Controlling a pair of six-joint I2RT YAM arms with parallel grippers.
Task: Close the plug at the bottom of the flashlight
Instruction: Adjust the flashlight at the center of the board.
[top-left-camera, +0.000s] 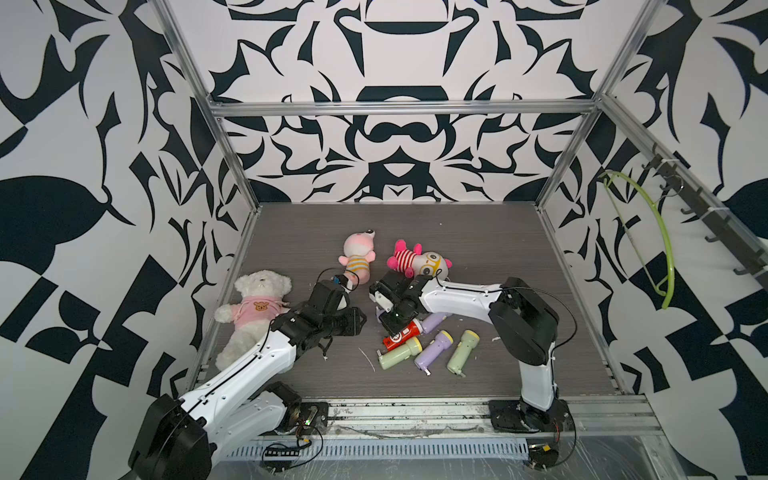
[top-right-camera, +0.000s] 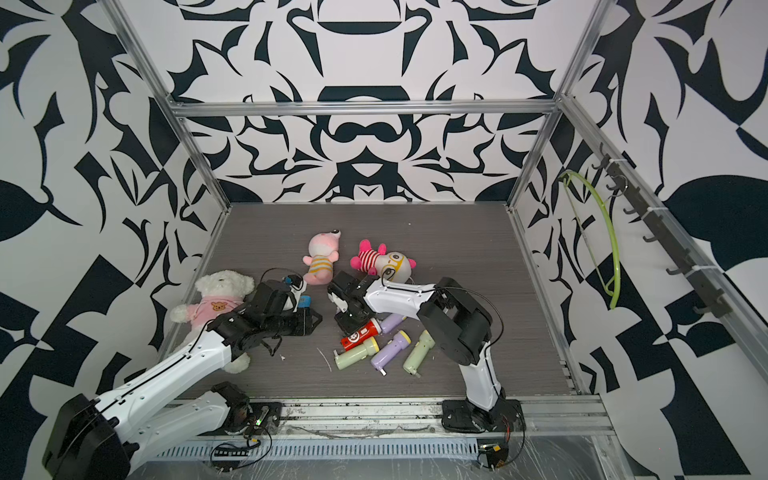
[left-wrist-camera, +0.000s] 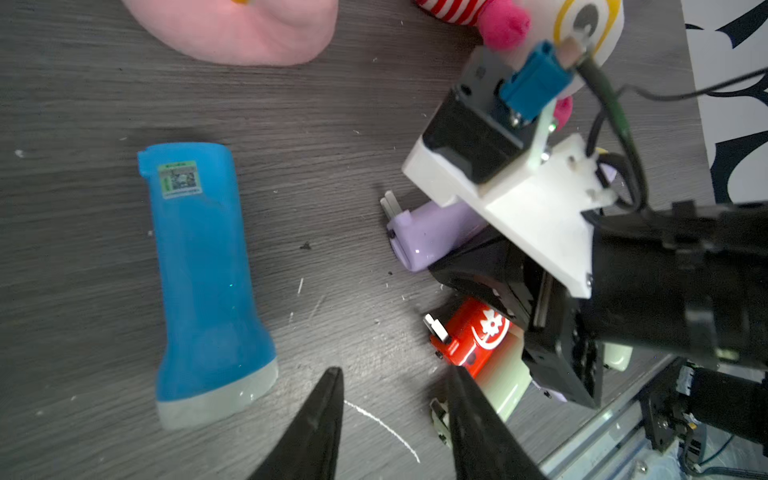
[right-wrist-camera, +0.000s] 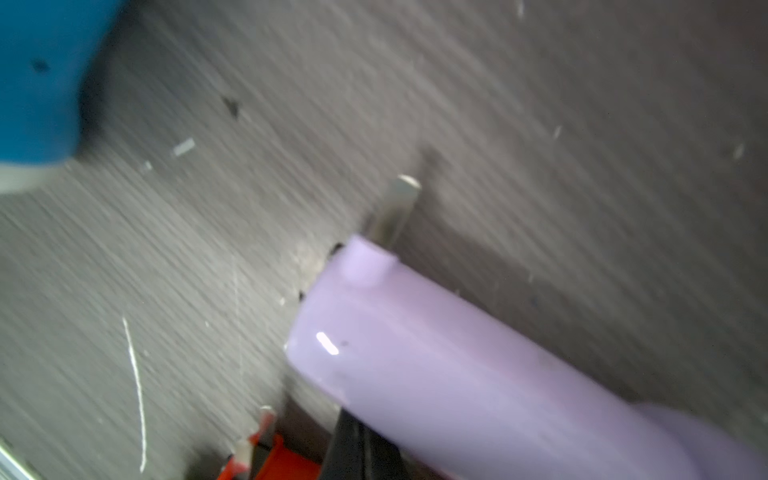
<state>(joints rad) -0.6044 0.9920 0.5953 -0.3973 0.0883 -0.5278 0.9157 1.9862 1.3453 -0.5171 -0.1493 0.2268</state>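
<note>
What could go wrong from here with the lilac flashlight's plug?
1. The lilac plastic flashlight lies loose with its metal prongs sticking out; the shut right end effector may slide it instead of folding them.
2. The red plastic flashlight lies right beside it, so a push could shift both.
3. The open, empty left end effector hangs near the right arm; they might collide.

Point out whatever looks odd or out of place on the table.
Flashlights lie heaped by the right arm; the purple flashlight and red flashlight have plug prongs sticking out. The blue flashlight lies apart, no prongs showing. White crumbs litter the table.
</note>
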